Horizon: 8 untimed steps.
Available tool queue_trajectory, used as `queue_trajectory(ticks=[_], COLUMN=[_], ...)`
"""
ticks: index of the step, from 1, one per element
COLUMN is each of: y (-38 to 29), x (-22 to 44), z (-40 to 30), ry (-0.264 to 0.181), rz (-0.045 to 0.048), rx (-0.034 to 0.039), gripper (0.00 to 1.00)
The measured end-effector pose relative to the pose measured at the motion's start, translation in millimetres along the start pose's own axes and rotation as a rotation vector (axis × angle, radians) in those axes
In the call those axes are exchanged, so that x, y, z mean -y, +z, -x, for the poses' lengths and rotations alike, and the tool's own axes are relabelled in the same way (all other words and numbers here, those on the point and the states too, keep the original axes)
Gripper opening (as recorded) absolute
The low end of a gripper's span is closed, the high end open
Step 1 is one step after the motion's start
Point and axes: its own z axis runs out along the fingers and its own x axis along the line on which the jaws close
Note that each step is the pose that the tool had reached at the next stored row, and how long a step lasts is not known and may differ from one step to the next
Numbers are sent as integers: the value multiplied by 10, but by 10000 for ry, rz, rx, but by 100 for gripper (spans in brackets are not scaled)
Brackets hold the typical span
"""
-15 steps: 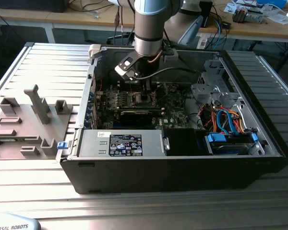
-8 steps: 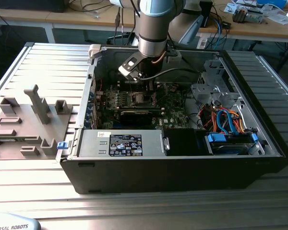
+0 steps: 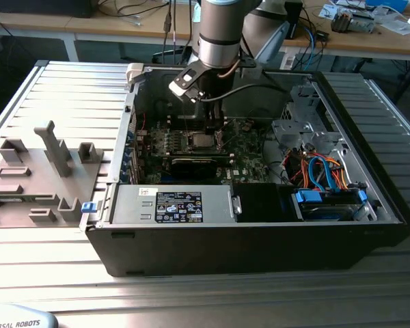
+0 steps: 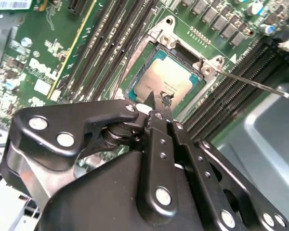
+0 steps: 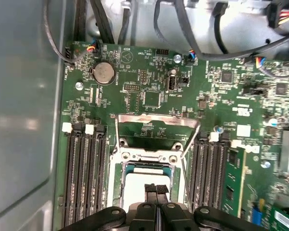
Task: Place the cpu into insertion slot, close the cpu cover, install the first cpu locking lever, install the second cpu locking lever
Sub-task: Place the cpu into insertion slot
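The cpu lies flat in the insertion slot on the green board, its silvery top showing. In the first wrist view the cpu sits inside the socket rim. The cpu cover is swung back, away from the socket. Two thin wire levers stand loose at the cover's sides, and one lever sticks out past the socket. My gripper hovers just over the chip's edge with fingers pressed together and nothing between them. From outside, the gripper reaches down into the case.
Long black memory slots flank the socket on both sides. A black graphics card lies just in front of it, and a power supply beyond that. Blue and orange cables fill the exterior view's right. A grey fixture tray sits outside the case.
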Motion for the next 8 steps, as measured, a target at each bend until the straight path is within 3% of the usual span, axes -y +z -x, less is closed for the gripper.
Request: queue_trajectory(ticks=[8], y=[-211], x=[2], z=[10], ry=[1], rz=[3], rx=[0], gripper=[11])
